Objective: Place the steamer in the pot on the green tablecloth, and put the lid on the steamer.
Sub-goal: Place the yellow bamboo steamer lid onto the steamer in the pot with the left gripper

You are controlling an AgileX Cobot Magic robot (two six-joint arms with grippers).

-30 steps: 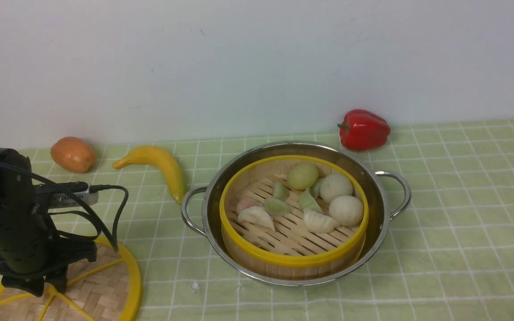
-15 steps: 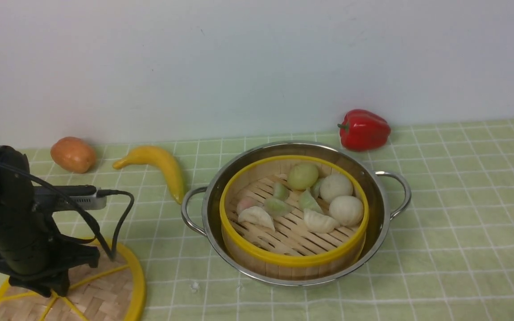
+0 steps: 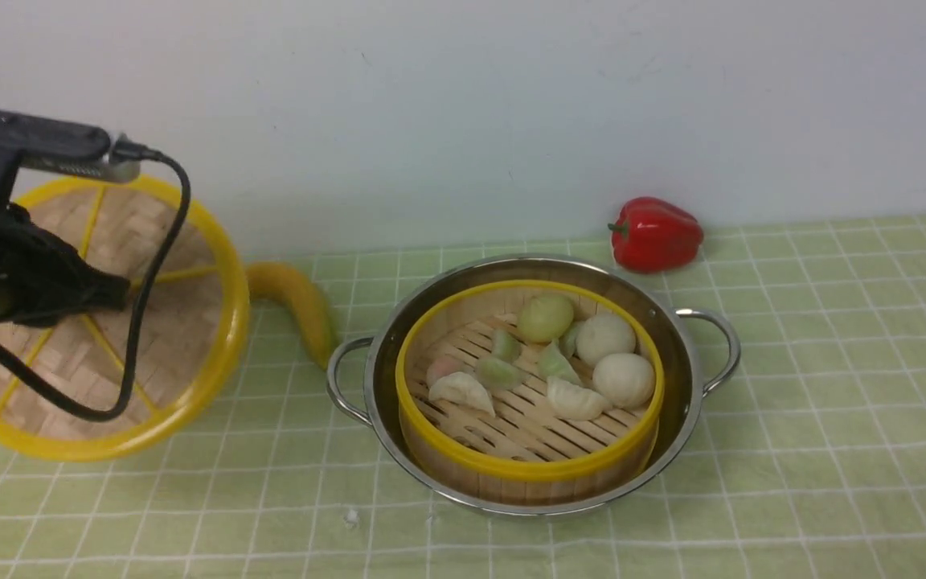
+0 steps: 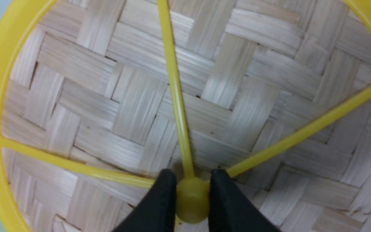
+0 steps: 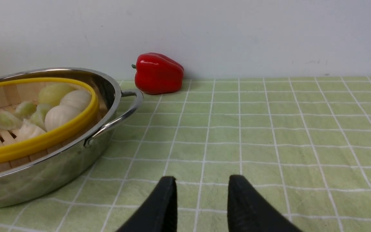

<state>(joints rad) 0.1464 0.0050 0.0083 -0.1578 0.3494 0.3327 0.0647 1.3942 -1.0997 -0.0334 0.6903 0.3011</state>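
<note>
Since the steamer (image 3: 527, 470) sits in the pot (image 3: 676, 354) mid-scene, the left gripper (image 4: 188, 193) clamps the lid (image 3: 190, 322) by its hub, tilted aloft at left to cap it, while the right gripper (image 5: 201, 193) waits, jaws apart and empty.

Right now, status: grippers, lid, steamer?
Left gripper shut on lid, lid aloft, tilted. Right gripper open, empty. Steamer in pot, uncovered. Banana lies between.

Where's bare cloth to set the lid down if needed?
Right of the pot, forward of the pepper, the tablecloth is bare; so is the strip on the robot's side of the pot. Left is crowded: lid in the left pincer, banana behind.
</note>
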